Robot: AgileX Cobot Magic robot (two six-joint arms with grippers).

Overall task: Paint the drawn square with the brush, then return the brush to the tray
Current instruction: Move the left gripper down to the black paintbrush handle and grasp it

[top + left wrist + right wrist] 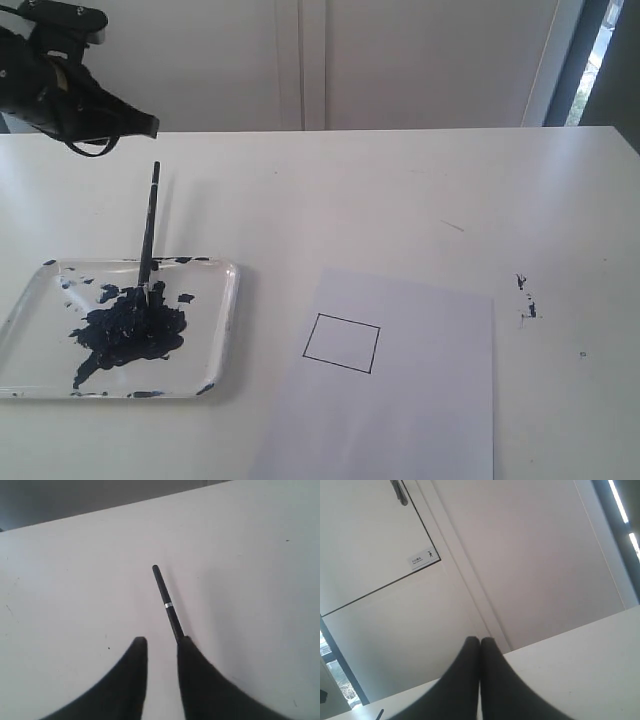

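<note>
The brush [150, 225] stands nearly upright, its tip stuck in the dark blue paint blob [128, 330] in the clear tray [226, 320] at the front left. My left gripper [148, 125] hangs above and just left of the handle's top end, apart from it. In the left wrist view that gripper [162, 640] is open with bare table between its fingers, and the brush handle [165, 597] runs out from behind one fingertip. The drawn square [342, 343] is white inside, on the paper [410, 400]. My right gripper [480, 640] is shut on nothing, pointing toward the back wall.
Small dark paint specks [525, 295] dot the table right of the paper. The paper sheet lies at the front middle, just right of the tray. A white wall and door panels stand behind the table's far edge.
</note>
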